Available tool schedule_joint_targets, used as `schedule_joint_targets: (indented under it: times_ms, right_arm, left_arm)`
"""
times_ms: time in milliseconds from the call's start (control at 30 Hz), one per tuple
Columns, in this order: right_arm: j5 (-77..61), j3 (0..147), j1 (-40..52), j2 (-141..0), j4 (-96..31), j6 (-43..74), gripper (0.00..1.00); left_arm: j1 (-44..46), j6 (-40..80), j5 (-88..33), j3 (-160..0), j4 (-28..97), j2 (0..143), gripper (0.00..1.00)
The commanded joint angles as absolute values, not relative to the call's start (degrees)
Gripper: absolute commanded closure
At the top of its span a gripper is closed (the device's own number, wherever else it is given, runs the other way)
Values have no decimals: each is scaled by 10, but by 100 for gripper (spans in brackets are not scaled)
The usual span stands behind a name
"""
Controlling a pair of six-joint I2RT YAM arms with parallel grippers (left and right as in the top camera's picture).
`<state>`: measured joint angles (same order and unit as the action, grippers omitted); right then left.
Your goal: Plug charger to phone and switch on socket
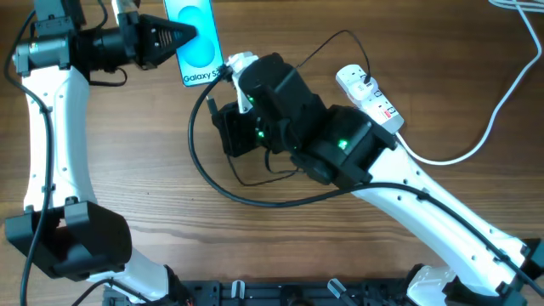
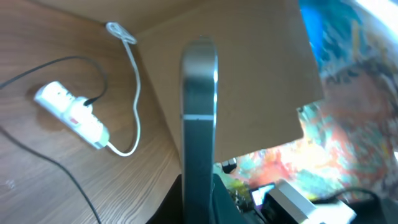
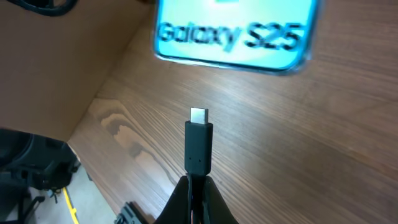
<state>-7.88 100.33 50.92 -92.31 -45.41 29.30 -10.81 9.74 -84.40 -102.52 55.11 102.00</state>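
The phone (image 1: pixel 194 42) has a cyan screen and a white band reading "Galaxy S25". It is held at the table's far left by my left gripper (image 1: pixel 180 38), which is shut on it. In the left wrist view the phone shows edge-on (image 2: pixel 199 124) between the fingers (image 2: pixel 199 199). My right gripper (image 3: pixel 199 186) is shut on the charger's plug (image 3: pixel 199 146). The metal tip points at the phone's text end (image 3: pixel 233 31), a short gap away. The black charger cable (image 1: pixel 204 170) loops under the right arm. The white socket (image 1: pixel 370 93) lies to the right, with the charger plugged into it.
The socket's thick white cord (image 1: pixel 501 93) runs off to the far right. The socket also shows in the left wrist view (image 2: pixel 71 115) with its cord (image 2: pixel 134 93). The right arm's wrist (image 1: pixel 272 102) covers the middle of the wooden table.
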Motion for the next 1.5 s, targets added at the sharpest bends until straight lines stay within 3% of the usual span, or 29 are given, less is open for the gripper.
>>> schedule_joint_targets:
  times_ms: [0,433,1467]
  right_arm:
    - [-32,1005,526,-930,-443,285,95]
    - [76,1005,530,-935,-479,288,95]
    - [37,1005,530,-945,-470,321,95]
  left_arm:
    - [-105,129,-807,-1031,553,1017,96]
    - [-77,124,-807,-1031,544,1017,96]
    - [-76,121,-825,-1031,544,1017,96]
